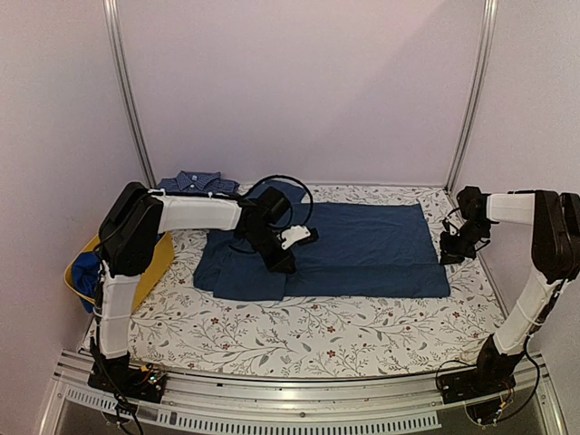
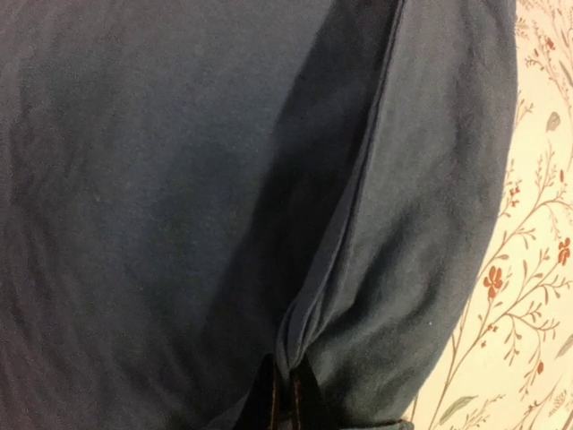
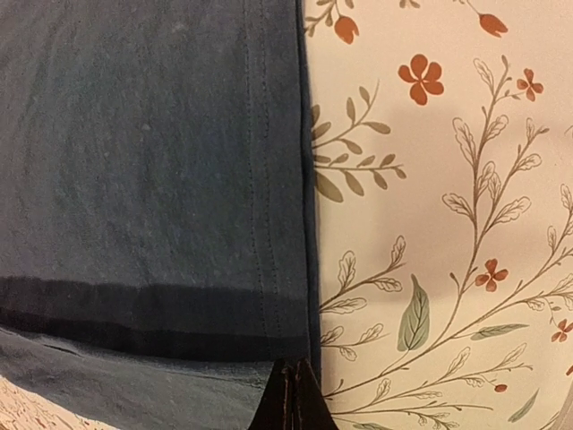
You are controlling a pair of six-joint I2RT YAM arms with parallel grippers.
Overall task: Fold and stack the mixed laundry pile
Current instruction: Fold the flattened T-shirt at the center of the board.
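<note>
Pinching the navy garment (image 1: 362,245): left pincer (image 2: 285,399) clamped on a fold, right pincer (image 3: 288,399) on its hem.

**Top view:** fixed, high at the near side, looking down and forward over the whole counter (image 1: 272,335). **Wrist views:** each pressed close above the navy cloth (image 1: 381,236) (left at its fold, right at its hem), sharing that cloth with the top view.

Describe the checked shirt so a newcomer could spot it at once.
Start at the flowered tablecloth and go to its far left corner. There, behind the left arm, lies a shirt. It alone has a fine blue check and a collar; the big garment beside it is plain dark blue.
</note>
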